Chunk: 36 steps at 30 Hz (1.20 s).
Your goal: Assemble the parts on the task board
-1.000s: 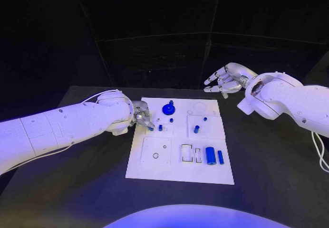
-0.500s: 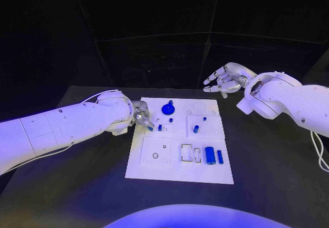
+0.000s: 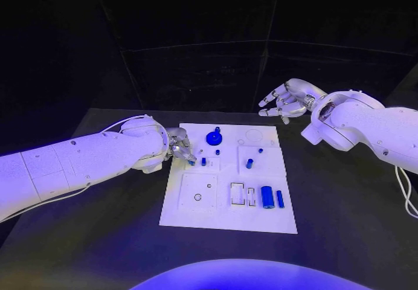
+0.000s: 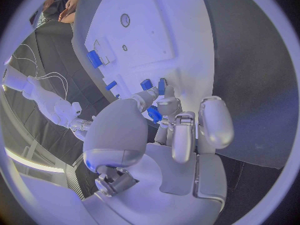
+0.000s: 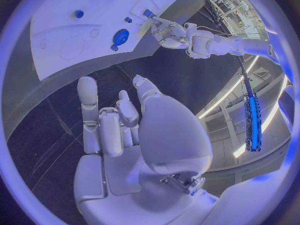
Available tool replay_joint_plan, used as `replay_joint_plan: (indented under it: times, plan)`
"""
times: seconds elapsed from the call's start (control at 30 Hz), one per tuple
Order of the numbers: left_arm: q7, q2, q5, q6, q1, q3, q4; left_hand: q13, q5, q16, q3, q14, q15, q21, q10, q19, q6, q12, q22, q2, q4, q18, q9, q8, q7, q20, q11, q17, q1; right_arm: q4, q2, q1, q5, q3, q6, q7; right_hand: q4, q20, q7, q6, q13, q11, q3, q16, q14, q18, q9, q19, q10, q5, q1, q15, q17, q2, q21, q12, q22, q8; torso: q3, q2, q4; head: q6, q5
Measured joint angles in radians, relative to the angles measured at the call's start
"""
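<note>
Leftmost, the left arm (image 3: 78, 163) reaches in low across the black table (image 3: 348, 205), and its left hand (image 3: 180, 148) sits at the left edge of the task board (image 3: 228, 214), fingers pointing down onto the board's upper left part. A small blue part (image 4: 154, 114) lies right at the fingertips; in the left wrist view the fingers (image 4: 167, 105) close around it and appear to pinch it, though the contact itself is partly hidden. Two short blue pegs (image 3: 204, 161) stand just beside that hand, toward the board's middle. Above them, near the board's far edge, is a round blue knob (image 3: 213, 138). Further right, another blue peg (image 3: 250, 163) stands in the middle of the board, with a smaller one (image 3: 260, 150) just beyond it. Toward the near right corner, a thick blue cylinder (image 3: 268, 198) and a thinner blue pin (image 3: 279, 199) lie side by side, next to two rectangular slots (image 3: 237, 193). Well apart from the board, past its far right corner, the right hand (image 3: 286, 100) hangs above the table with its fingers spread and loosely curved, holding nothing; the right wrist view shows the palm open toward the board. The right arm (image 3: 366, 130) bends in from the right edge.
</note>
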Motion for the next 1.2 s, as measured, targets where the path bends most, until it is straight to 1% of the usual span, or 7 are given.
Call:
replay_joint_plan:
  times: [0.47, 0.83, 1.2]
  plan:
    - [0.002, -0.014, 0.000, -0.035, -0.010, 0.000, 0.016, 0.001, 0.000, 0.000, 0.004, 0.000, 0.000, 0.000, 0.000, 0.000, 0.000, 0.000, 0.003, 0.001, 0.004, 0.000, 0.000, 0.000, 0.000, 0.000, 0.000, 0.000, 0.001, -0.001, 0.000, 0.000, 0.000, 0.000, 0.000, 0.001, 0.000, 0.000, 0.000, 0.000, 0.000, 0.000, 0.000, 0.000, 0.000, 0.000, 0.000, 0.000, 0.000, 0.000, 0.000, 0.000, 0.000, 0.000, 0.000, 0.000, 0.000, 0.000, 0.0003, 0.000, -0.0001, -0.002, 0.002]
    - [0.006, -0.007, -0.004, -0.058, -0.022, 0.001, 0.005, 0.003, -0.001, 0.000, 0.004, 0.000, 0.000, 0.000, 0.000, 0.000, 0.000, 0.000, 0.002, 0.001, 0.004, 0.000, 0.000, 0.000, 0.000, 0.000, 0.000, 0.000, 0.001, -0.003, 0.001, 0.000, 0.000, 0.000, 0.001, 0.001, 0.000, 0.000, 0.000, 0.000, 0.000, 0.000, 0.000, 0.000, 0.000, 0.000, 0.000, 0.000, 0.000, 0.000, 0.000, 0.000, 0.000, 0.000, 0.000, 0.000, 0.000, 0.000, 0.0002, 0.000, -0.0010, -0.003, 0.002]
    - [0.013, -0.004, -0.024, -0.076, -0.028, 0.002, 0.001, 0.003, 0.001, 0.000, 0.004, 0.000, 0.000, 0.000, 0.000, 0.000, 0.000, 0.000, 0.004, 0.001, 0.004, 0.000, 0.001, 0.004, 0.000, 0.000, 0.000, 0.000, 0.001, -0.004, 0.001, 0.000, 0.000, 0.000, 0.001, 0.002, 0.000, 0.000, 0.000, 0.000, 0.000, 0.000, 0.000, 0.000, 0.000, 0.000, 0.000, 0.000, 0.000, 0.000, 0.000, 0.000, 0.000, 0.000, 0.000, 0.000, 0.000, 0.000, 0.0001, 0.001, -0.0011, -0.004, 0.001]
